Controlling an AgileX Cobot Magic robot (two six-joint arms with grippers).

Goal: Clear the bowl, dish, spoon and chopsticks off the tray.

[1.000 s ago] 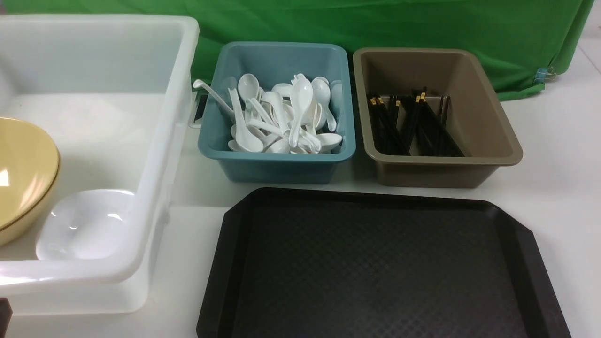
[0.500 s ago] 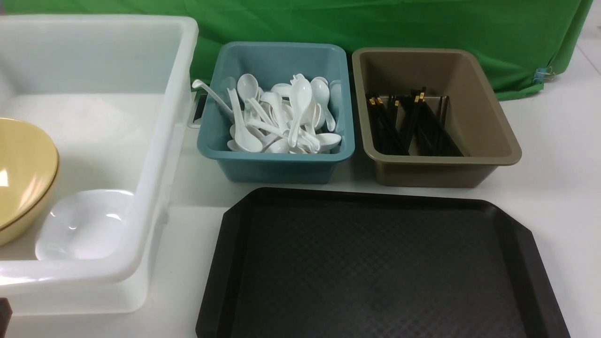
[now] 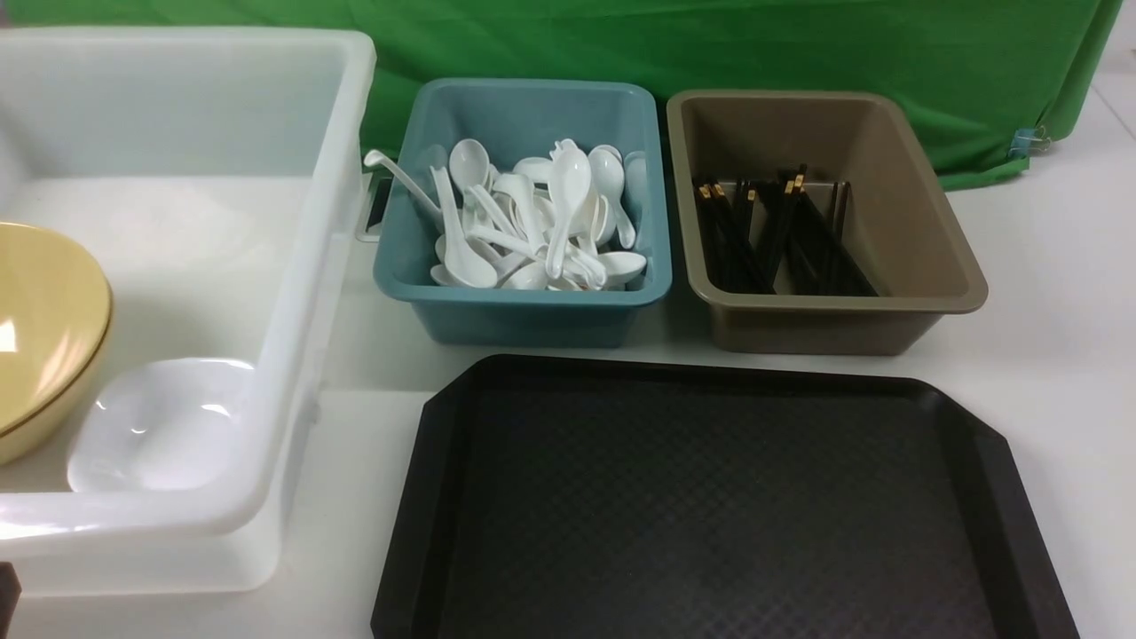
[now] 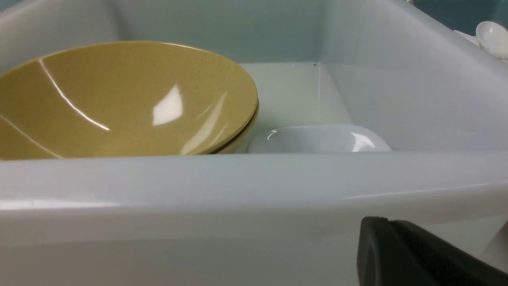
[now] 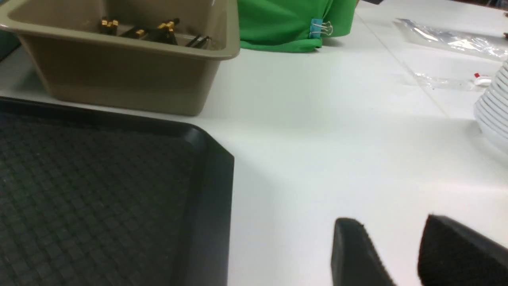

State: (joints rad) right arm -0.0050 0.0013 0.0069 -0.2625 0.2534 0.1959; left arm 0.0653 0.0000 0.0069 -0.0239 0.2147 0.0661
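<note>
The black tray (image 3: 461, 497) lies in front of me with nothing on it; its corner shows in the right wrist view (image 5: 206, 167). The mustard-yellow bowl (image 3: 40, 337) sits in the white tub (image 3: 293, 293), beside a white dish (image 3: 160, 426). Both show in the left wrist view: the bowl (image 4: 119, 103) and the dish (image 4: 317, 139). Spoons (image 3: 532, 222) fill the teal bin. Chopsticks (image 3: 772, 235) lie in the brown bin. My left gripper (image 4: 388, 222) is shut and empty, just outside the tub's near wall. My right gripper (image 5: 391, 220) is open and empty over the table, right of the tray.
The teal bin (image 3: 524, 311) and brown bin (image 3: 825, 319) stand behind the tray. A green cloth (image 3: 710, 44) hangs at the back. A stack of white dishes (image 5: 494, 115) and a plastic bag (image 5: 448, 39) lie on the table to the right.
</note>
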